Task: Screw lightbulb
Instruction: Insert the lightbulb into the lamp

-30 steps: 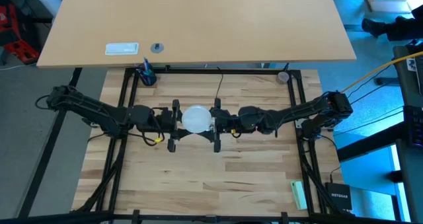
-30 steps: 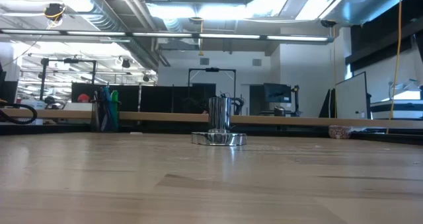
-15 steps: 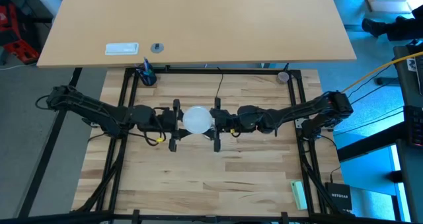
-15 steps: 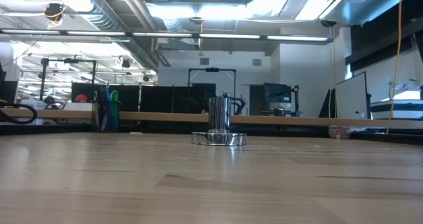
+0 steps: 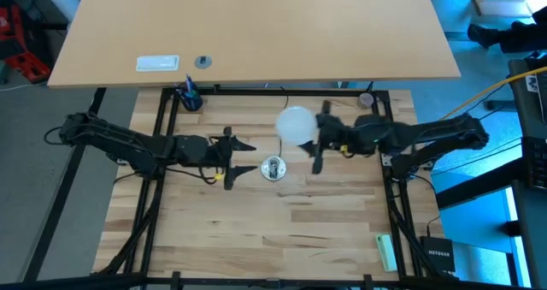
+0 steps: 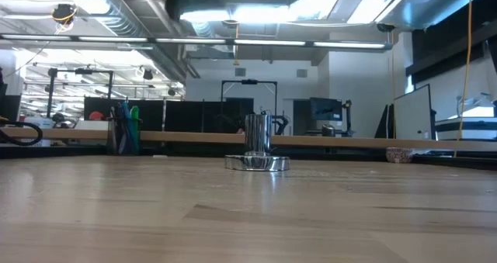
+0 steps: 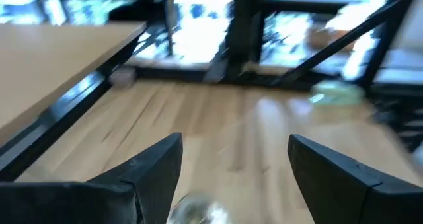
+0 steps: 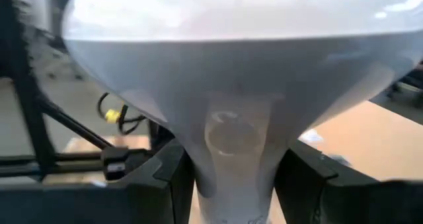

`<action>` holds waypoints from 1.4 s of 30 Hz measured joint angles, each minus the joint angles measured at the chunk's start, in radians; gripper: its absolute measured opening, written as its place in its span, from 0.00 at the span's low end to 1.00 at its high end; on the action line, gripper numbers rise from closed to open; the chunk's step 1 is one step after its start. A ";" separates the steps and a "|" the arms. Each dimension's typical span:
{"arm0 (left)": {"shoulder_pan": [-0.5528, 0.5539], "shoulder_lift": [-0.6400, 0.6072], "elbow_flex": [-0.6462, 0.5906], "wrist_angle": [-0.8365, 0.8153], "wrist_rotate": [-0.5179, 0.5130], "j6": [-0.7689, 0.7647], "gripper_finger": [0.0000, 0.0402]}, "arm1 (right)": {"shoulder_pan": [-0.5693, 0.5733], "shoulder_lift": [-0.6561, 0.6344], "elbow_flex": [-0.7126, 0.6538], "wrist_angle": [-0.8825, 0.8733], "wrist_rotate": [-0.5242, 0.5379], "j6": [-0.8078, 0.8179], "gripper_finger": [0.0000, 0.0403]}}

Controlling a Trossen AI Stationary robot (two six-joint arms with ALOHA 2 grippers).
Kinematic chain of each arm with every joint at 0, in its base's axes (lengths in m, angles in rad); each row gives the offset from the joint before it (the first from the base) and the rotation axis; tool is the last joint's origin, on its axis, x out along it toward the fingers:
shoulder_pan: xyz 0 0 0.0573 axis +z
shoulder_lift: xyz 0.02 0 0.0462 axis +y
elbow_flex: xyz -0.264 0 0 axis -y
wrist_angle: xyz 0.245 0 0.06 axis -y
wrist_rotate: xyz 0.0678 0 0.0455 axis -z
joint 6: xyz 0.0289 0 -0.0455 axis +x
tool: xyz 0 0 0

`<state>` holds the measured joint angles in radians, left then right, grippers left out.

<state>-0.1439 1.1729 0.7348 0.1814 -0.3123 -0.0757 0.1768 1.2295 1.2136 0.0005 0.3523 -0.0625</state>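
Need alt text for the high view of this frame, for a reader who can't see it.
Seen from above, the right gripper holds the white lightbulb over the wooden table, off to one side of the small silver socket. The left gripper is open and empty beside the socket, and a black cord runs toward the table's far edge.

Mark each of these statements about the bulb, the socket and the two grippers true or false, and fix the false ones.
1. The right gripper holds the lightbulb. True.
2. The bulb sits in the silver socket. False: it is held off to the socket's side, apart from it.
3. The left gripper is open and holds nothing. True.
4. The socket lies on the pale desk. False: it stands on the wooden table.
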 joint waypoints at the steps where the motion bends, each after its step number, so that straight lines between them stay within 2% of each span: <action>1: 0.013 0.016 -0.023 0.016 -0.012 -0.004 0.65 | -0.001 -0.013 -0.009 -0.004 0.008 0.001 0.41; 4: 0.047 0.077 -0.104 0.172 -0.018 -0.041 0.63 | -0.002 -0.046 -0.068 0.046 -0.016 0.003 0.41; 10: 0.081 0.274 -0.259 0.711 -0.012 -0.082 0.60 | -0.008 -0.116 -0.177 0.128 -0.031 -0.025 0.41; 13: 0.066 0.384 -0.301 0.845 -0.007 -0.095 0.59 | -0.010 -0.141 -0.232 0.128 -0.042 -0.024 0.41; 18: 0.033 0.571 -0.283 0.850 -0.006 -0.178 0.59 | -0.009 -0.179 -0.310 0.133 -0.052 -0.025 0.41; 23: 0.031 0.705 -0.231 0.854 -0.034 -0.191 0.59 | -0.009 -0.181 -0.337 0.130 -0.081 -0.039 0.41; 26: 0.036 0.725 -0.227 0.850 -0.095 -0.209 0.59 | -0.009 -0.181 -0.337 0.134 -0.103 -0.049 0.41; 34: 0.053 0.724 -0.211 0.851 -0.088 -0.146 0.59 | -0.008 -0.181 -0.337 0.134 -0.121 -0.099 0.41; 39: 0.054 0.735 -0.178 0.839 -0.075 0.017 0.59 | -0.008 -0.181 -0.337 0.137 -0.136 -0.100 0.41; 42: 0.055 0.751 -0.154 0.822 -0.073 0.055 0.59 | -0.008 -0.181 -0.337 0.138 -0.137 -0.100 0.41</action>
<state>-0.0891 1.9243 0.5808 1.0038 -0.3855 -0.0212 0.1688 1.0489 0.8768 0.1384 0.2158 -0.1627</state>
